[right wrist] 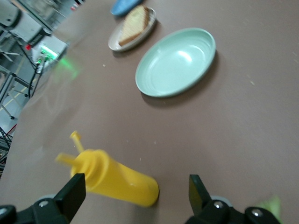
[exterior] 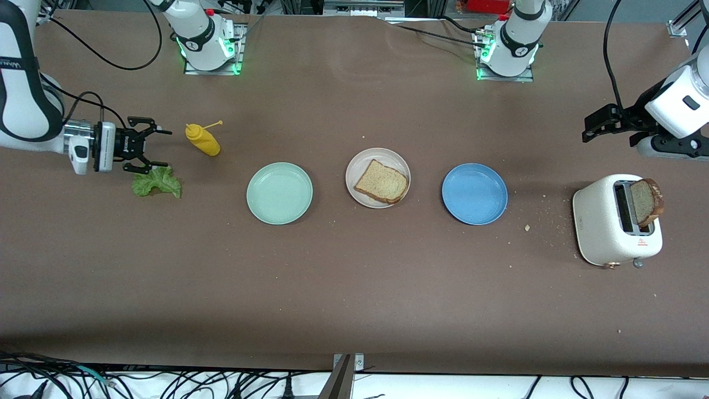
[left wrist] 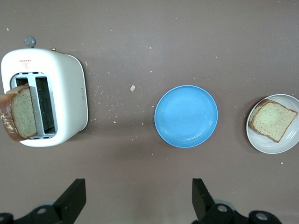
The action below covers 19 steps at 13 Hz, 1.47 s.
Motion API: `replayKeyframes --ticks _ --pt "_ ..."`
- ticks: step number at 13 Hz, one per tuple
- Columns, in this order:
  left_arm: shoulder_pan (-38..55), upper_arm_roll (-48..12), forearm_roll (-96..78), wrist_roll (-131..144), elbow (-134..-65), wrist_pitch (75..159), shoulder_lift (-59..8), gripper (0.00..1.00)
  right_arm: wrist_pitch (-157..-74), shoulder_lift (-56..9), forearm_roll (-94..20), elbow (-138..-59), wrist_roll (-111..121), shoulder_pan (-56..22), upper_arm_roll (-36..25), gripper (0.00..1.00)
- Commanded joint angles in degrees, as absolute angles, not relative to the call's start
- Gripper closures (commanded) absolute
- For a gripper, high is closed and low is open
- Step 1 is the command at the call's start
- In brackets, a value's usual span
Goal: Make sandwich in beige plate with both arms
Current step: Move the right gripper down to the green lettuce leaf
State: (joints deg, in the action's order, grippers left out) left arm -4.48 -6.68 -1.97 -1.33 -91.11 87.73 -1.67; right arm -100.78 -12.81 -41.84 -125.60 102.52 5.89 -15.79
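One slice of bread (exterior: 382,182) is already laid on the beige plate (exterior: 358,166), which sits between the mint-green plate (exterior: 279,193) and the blue plate (exterior: 474,193). The lettuce leaf (exterior: 157,182) is judged to be the next layer. It lies flat on the table at the right arm's end, and the right gripper (exterior: 159,148) is held just above it, fingers spread wide and empty. A good pick is likely made by coming straight down on the ruffled middle of the leaf (thin and limp, so easily missed) and pinching a raised fold.

A yellow mustard bottle (exterior: 204,141) stands upright just beside the leaf and could be knocked if the descent is skewed. The mint-green plate must be passed over on the way to the bread.

At the other end the left gripper (exterior: 601,123) waits in the air near the white toaster (exterior: 604,221), jaws apart, where the second slice (exterior: 644,200) stands in a slot. Crumbs are scattered on the table nearby.
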Motion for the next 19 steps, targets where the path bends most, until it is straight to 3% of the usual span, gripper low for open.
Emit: replayKeyframes --ticks 1,8,11,16,19 --pt "-4.8 -6.7 -3.3 -1.7 -91.1 87.3 -1.1 0.00 -101.3 -11.5 -35.5 -120.9 90.1 7.0 -13.6 0.02" --pt "-4.8 -6.7 -3.2 -1.8 -91.1 87.3 -1.1 0.00 -119.7 -10.8 -15.9 -118.7 53.0 6.9 -6.6 0.02" --pt "-4.8 -6.7 -3.2 -1.8 -91.1 87.3 -1.1 0.00 -123.6 -11.6 -10.0 -119.3 39.5 7.0 -5.5 0.01" --pt "-4.8 -6.7 -3.2 -1.8 -91.1 87.3 -1.1 0.00 -138.0 -13.3 -6.4 -127.7 29.5 6.9 -3.2 0.01" --pt "-4.8 -6.7 -3.2 -1.8 -91.1 87.3 -1.1 0.00 -140.0 -14.4 -4.5 -129.5 26.4 6.9 -2.7 0.01"
